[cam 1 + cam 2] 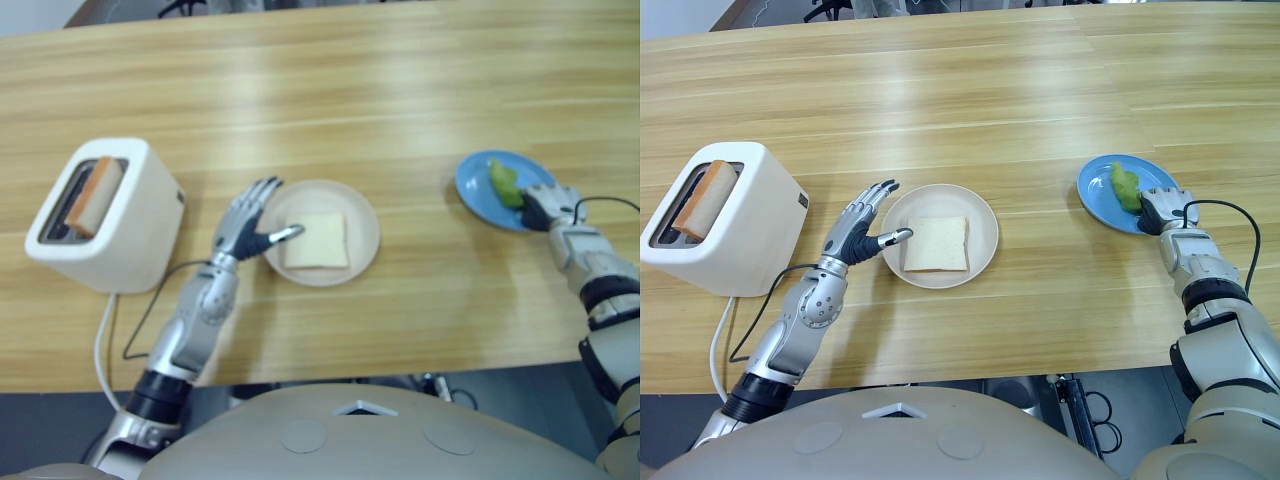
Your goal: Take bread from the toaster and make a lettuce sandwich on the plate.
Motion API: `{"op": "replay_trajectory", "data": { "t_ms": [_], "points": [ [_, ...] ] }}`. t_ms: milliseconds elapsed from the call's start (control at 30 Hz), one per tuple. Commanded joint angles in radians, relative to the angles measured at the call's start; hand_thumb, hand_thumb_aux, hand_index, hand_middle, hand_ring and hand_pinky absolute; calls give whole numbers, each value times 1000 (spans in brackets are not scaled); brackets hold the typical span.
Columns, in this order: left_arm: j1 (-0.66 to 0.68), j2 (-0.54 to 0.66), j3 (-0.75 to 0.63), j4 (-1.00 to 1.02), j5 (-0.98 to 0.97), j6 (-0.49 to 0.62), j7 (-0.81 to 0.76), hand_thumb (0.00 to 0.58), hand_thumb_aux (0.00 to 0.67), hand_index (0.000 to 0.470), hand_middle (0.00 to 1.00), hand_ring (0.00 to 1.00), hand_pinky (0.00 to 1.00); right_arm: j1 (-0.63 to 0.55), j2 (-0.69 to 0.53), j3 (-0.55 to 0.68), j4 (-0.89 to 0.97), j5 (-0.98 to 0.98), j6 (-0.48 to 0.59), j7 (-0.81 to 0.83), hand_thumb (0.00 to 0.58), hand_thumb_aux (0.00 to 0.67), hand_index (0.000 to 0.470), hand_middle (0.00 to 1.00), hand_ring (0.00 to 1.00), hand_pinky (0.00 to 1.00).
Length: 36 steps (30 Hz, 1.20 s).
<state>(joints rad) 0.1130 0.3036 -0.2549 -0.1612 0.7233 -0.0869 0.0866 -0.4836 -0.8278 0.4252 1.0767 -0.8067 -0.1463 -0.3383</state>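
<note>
Left hand (862,228) sat closest in, just left of the cream plate (983,222), spread wide and holding nothing. Its thumb reached over the plate rim toward the slice of bread (936,244). The tip hung well above the bread, not touching it.

Slice of bread lay flat in the middle of the cream plate: white, square, top face bare.

Toaster (740,230) stood at far left, well apart from the cream plate, slots facing up. Second slice (705,197) stood in the slot nearer the plate, upper part sticking out, lower part hidden inside. The other slot was dark and its contents were hard to make out.

White cord (716,362) ran from the toaster's near side over the table edge, with its end cut off. Thin black cable (765,310) looped on the table beside the left forearm, and the arm hid its far end.

Lettuce (1125,186) lay on the blue plate (1092,186) at right, well apart from the cream plate. Right hand (1165,210) was at the blue plate's near rim, against the near end of the lettuce and covering part of both. Grip was unreadable: could not tell whether it had closed on the lettuce or only touched it. Wrist cable (1240,215) arced off the right forearm.

Table (990,100) was light wood. Chair bases (840,8) were cut off at the top edge.
</note>
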Motion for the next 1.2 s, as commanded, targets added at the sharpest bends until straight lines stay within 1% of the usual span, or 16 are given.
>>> {"op": "replay_trajectory", "data": {
  "t_ms": [33, 133, 200, 400, 533, 600, 733, 800, 967, 1100, 1200],
  "points": [
    [8, 10, -2, 21, 6, 3, 1, 0, 0, 0, 0, 0, 0, 26, -23, -35, -70, 40, -18, -13, 580, 670, 460, 1000, 1000, 1000],
    [9, 10, -3, 27, 8, 1, 5, 0, 0, 0, 0, 0, 0, 75, -64, -91, -208, 74, -5, -11, 580, 670, 460, 1000, 1000, 1000],
    [10, 10, -1, 29, 8, 0, 7, 0, 0, 0, 0, 0, 0, 121, -95, -138, -330, 92, 19, -5, 580, 670, 460, 1000, 1000, 1000],
    [5, 11, 0, 38, 8, -8, 15, 0, 0, 0, 0, 0, 0, 280, -172, -326, -728, 125, 134, 49, 580, 670, 460, 1000, 1000, 1000],
    [1, 11, 1, 46, 7, -11, 22, 0, 0, 0, 0, 0, 0, 342, -174, -414, -958, 112, 206, 123, 580, 670, 460, 1000, 1000, 1000],
    [-1, 10, 1, 50, 7, -11, 25, 0, 0, 0, 0, 0, 0, 351, -141, -412, -1071, 91, 235, 170, 580, 670, 460, 1000, 1000, 1000],
    [-7, 7, 1, 59, 4, -13, 34, 0, 0, 0, 0, 0, 0, 318, -7, -306, -1215, 19, 268, 254, 580, 670, 460, 1000, 1000, 1000],
    [-14, 6, 4, 67, -2, -16, 39, 0, 0, 0, 0, 0, 0, 290, 77, -236, -1224, -22, 266, 275, 580, 670, 460, 1000, 1000, 1000],
    [-28, 11, 44, 88, -46, -29, 56, 0, 0, 0, 0, 0, 0, 204, 275, -65, -1115, -112, 250, 284, 580, 670, 460, 1000, 1000, 1000],
    [-32, 0, 101, 98, -124, -44, 65, 0, 0, 0, 0, 0, 0, 141, 396, 22, -974, -143, 234, 259, 580, 670, 460, 1000, 1000, 1000],
    [-36, -15, 135, 107, -194, -59, 60, 0, 0, 0, 0, 0, 0, 118, 468, 75, -868, -156, 218, 233, 580, 670, 460, 1000, 1000, 1000]
  ]
}}
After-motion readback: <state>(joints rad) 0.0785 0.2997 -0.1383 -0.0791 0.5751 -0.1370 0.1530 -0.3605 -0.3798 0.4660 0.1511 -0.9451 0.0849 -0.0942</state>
